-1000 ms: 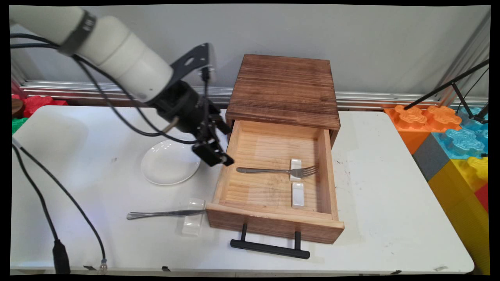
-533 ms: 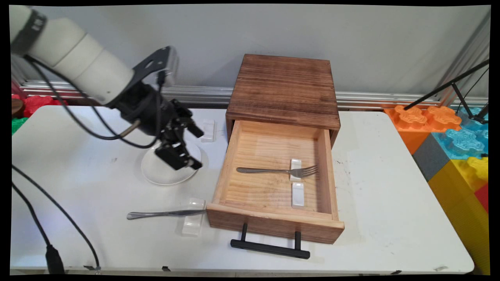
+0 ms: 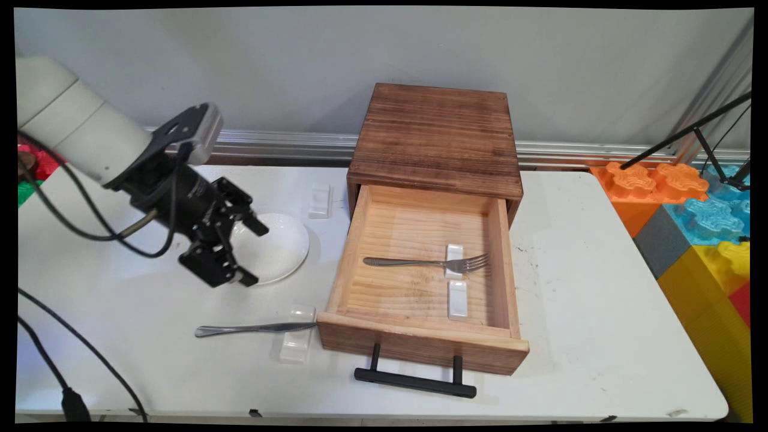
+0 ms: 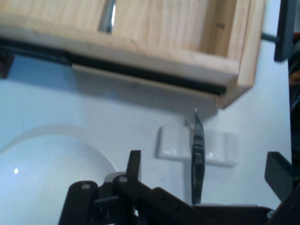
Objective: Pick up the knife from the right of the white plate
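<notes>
The pincer (image 3: 240,252) hangs spread wide and empty over the left edge of the white plate (image 3: 279,249), toward the table's (image 3: 570,336) left half. Just beyond it, nearer the table's front edge, the knife (image 3: 255,328) lies with its blade propped on a small white rest (image 3: 297,341), its tip just short of the front left corner of the open wooden drawer (image 3: 420,348). The knife looks light, stiff and slick, so it is probably best taken across its handle, which lies flat on the table; the plate looks glazed and breakable, with only its thin rim to grip.
</notes>
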You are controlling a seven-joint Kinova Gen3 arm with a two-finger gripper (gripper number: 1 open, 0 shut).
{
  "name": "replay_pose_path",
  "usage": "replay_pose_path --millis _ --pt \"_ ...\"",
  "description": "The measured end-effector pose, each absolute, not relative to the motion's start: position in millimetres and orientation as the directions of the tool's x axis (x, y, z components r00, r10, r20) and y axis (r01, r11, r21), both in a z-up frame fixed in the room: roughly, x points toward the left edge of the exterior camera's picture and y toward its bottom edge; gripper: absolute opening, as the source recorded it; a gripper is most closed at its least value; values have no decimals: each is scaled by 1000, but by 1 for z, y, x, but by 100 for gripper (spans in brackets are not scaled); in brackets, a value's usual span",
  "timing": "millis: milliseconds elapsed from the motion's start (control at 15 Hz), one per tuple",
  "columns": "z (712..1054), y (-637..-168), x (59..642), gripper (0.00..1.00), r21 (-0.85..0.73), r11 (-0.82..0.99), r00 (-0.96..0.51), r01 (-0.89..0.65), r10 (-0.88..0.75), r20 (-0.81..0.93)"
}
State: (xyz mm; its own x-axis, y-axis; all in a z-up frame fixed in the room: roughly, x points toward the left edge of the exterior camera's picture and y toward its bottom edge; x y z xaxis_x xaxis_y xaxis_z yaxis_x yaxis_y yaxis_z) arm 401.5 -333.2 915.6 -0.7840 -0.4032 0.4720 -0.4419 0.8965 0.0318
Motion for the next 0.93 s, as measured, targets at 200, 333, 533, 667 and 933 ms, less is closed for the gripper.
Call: replay_pose_path --millis 200,333,533,667,933 --pt "900 -324 416 100 36 897 -799 -440 -409 440" --pt "890 -320 421 100 41 898 -806 -439 -414 424" --pt "873 -315 426 100 46 897 -814 -440 -420 401" --pt "862 -313 427 100 49 896 -817 -442 -425 391" --pt "844 -311 425 100 59 892 -821 -448 -437 368"
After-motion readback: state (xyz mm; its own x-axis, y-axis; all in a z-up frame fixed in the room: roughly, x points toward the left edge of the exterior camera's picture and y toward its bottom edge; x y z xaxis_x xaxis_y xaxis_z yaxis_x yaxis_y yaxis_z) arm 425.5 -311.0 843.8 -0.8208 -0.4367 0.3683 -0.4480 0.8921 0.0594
